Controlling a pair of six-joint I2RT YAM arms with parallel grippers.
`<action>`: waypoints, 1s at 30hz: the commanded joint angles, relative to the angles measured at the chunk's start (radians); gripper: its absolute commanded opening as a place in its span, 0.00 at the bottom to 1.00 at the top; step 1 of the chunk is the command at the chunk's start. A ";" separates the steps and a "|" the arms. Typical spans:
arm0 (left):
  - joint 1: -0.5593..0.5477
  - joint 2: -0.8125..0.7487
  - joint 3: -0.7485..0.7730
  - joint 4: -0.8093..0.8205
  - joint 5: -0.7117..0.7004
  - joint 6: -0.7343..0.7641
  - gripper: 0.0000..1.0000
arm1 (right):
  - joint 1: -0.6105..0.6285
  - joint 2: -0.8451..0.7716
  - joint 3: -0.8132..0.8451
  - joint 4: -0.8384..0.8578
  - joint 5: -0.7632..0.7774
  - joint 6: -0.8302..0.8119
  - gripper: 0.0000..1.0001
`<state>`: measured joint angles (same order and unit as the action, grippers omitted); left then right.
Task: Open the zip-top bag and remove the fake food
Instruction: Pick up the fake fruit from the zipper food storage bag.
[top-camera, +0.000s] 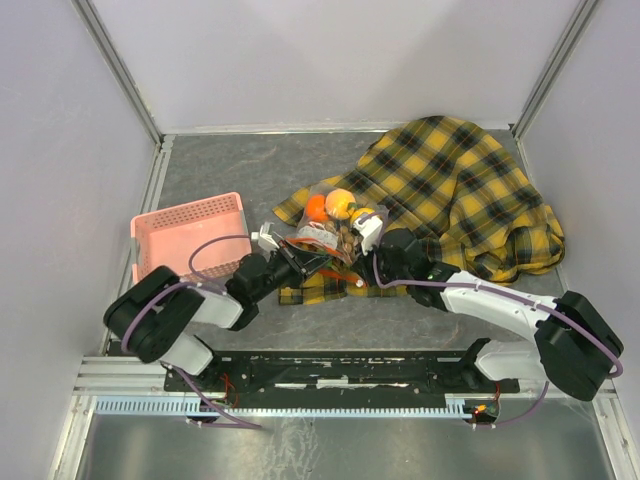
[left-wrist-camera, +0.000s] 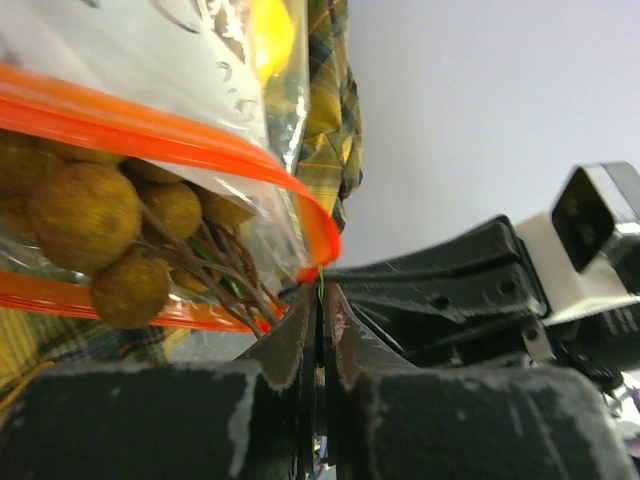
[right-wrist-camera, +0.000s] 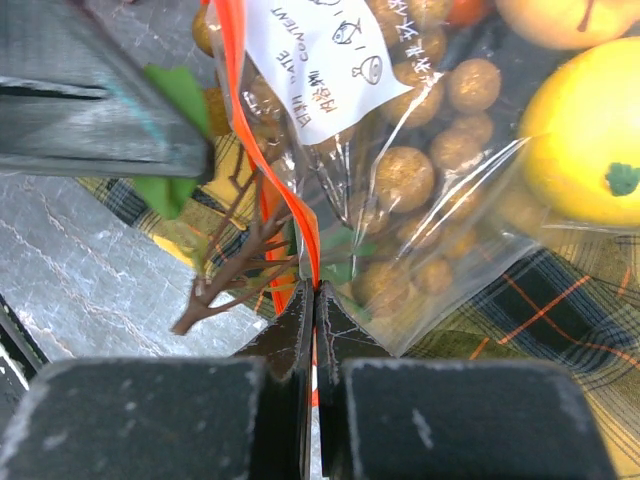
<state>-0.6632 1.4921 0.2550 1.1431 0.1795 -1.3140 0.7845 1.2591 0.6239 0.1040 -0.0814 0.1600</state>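
The zip-top bag (top-camera: 322, 236) is clear, crinkled plastic with a red-orange zip strip (left-wrist-camera: 150, 130) along its mouth. A white handwritten label (right-wrist-camera: 320, 60) lies just beyond the right hand's fingertips. In the left wrist view two orange bands of the strip stand apart, with the contents showing between them. A tan-brown grape bunch (left-wrist-camera: 85, 215) sits close against the strip, up and to the left of the left hand's tips. Its brown stems (right-wrist-camera: 215, 285) reach out just left of the right hand's tips, beside a green leaf (right-wrist-camera: 170, 190). A yellow fruit (right-wrist-camera: 585, 140) fills the bag ahead and to the right of the right hand. An orange fruit (top-camera: 316, 207) lies at the end of the bag farthest from both hands. The bag rests on a yellow-black plaid cloth (top-camera: 460, 190), most of which is heaped beyond and to the right of the right hand on the grey table (top-camera: 230, 170). A pink basket (top-camera: 190, 235) stands to the left of the left hand.

The left arm (top-camera: 190, 305) and the right arm (top-camera: 500, 300) both reach forward low over the table and angle inward, so the hands meet at the bag's near edge. The left hand (left-wrist-camera: 320, 300) has its fingers pressed together, nipping a green leaf of the grape bunch near the orange strip. The right hand (right-wrist-camera: 315, 300) is likewise pressed together, pinching the orange strip itself. Seen from the left wrist, the right hand sits just to the right of the left hand's tips.
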 joint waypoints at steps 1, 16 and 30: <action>-0.002 -0.149 0.003 -0.153 0.035 0.098 0.03 | -0.028 -0.029 0.007 0.070 0.003 0.053 0.02; -0.002 -0.247 -0.020 -0.314 0.036 0.139 0.05 | -0.054 -0.005 0.014 0.091 -0.035 0.090 0.02; -0.029 -0.278 -0.045 -0.392 -0.070 0.148 0.57 | -0.054 0.020 0.019 0.099 -0.075 0.097 0.02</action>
<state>-0.6876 1.3003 0.2352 0.7910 0.1810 -1.2282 0.7349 1.2778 0.6239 0.1429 -0.1421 0.2466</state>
